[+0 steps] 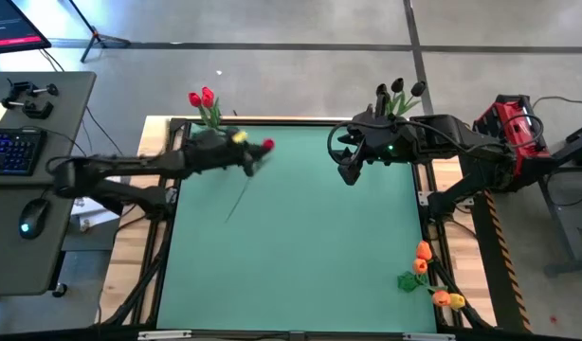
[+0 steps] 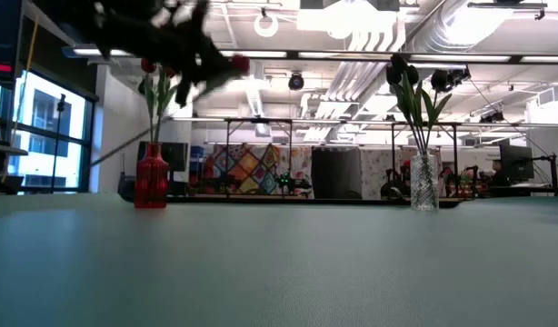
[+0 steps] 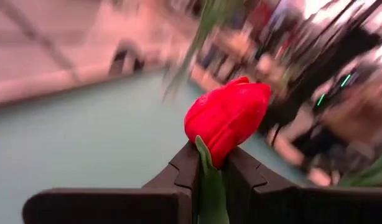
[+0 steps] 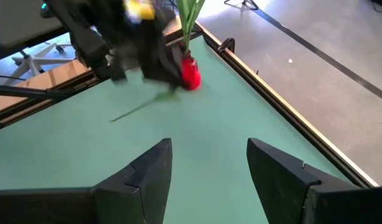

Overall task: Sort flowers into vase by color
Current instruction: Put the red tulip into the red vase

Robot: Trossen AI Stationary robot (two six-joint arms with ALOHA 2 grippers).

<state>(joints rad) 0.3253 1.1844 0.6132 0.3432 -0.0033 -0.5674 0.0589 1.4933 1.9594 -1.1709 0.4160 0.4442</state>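
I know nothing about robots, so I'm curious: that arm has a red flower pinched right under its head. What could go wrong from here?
1. The left gripper holds the red artificial tulip just below its head, so the long thin green stem trails free and may snag or miss the mouth of the red glass vase.
2. That vase already holds red tulips; pushing another in could jostle them or tip it.
3. The right gripper waits open nearby, so the arms could collide.

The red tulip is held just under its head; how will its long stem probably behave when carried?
The red tulip looks light. Its thin stem trails free beyond the left gripper, so it probably sways and may snag the red vase.
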